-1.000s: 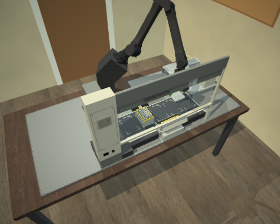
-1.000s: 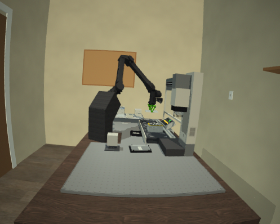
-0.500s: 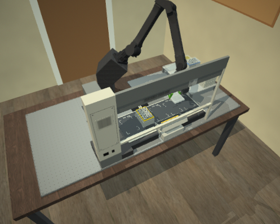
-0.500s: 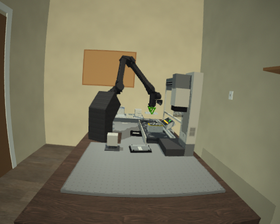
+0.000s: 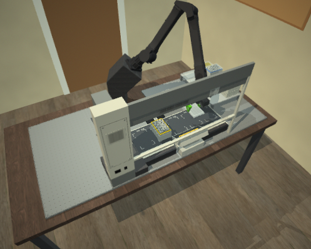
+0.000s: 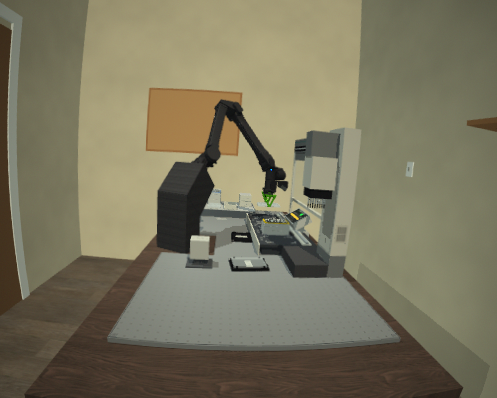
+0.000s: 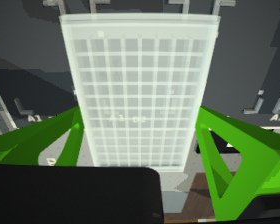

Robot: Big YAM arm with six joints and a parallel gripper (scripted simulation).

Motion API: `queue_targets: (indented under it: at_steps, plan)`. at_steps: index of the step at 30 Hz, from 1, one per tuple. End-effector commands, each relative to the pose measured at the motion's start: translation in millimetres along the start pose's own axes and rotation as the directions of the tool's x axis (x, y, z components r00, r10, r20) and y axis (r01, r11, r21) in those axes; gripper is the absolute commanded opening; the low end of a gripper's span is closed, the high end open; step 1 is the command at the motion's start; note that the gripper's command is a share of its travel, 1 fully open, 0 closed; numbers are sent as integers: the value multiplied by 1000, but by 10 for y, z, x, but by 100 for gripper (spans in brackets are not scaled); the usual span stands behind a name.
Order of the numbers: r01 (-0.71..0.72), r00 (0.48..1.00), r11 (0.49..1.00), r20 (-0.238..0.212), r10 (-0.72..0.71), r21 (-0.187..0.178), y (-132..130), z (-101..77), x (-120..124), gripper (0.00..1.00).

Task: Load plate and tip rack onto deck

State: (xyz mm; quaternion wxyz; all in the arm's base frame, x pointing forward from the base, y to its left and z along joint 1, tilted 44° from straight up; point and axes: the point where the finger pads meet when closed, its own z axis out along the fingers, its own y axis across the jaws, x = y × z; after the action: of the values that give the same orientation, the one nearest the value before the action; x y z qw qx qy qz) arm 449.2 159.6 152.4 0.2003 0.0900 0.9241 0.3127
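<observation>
My green-fingered gripper [image 7: 138, 132] is shut on the long sides of a pale, translucent sample plate [image 7: 139, 92] with a grid of wells. The plate hangs level a little above the dark deck. The engraved marks "A1" and "D2" show through it. In the top view the plate [image 5: 196, 110] hangs under the gripper [image 5: 188, 108], behind the grey gantry beam, towards the right end of the deck. A yellow-rimmed tip rack [image 5: 161, 128] with no cover sits in brackets on the deck further left. In the exterior view the gripper [image 6: 269, 199] hangs just above the deck.
The shelf unit behind the arm holds a blue rack [image 5: 214, 67] and pale labware [image 5: 189, 75]. The gantry beam [image 5: 189, 91] and its cream tower [image 5: 112, 137] stand along the near side of the deck. A black-framed nest with a pale flat item [image 6: 249, 263] and a white box [image 6: 200, 248] sit off the deck's end.
</observation>
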Motion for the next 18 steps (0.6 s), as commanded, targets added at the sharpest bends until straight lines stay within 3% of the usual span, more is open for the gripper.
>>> queue_targets:
  at_steps: [1,12,14,15,18]
  plan:
    - [0,1000,1000,12,0,-11,56,61,-39,0]
    - [5,1000,1000,21,-5,-16,100,228,-88,0]
    - [5,1000,1000,21,-5,-16,100,228,-88,0]
    - [0,999,1000,51,1,-20,87,135,-190,0]
    - [8,1000,1000,25,-7,-20,124,290,-120,0]
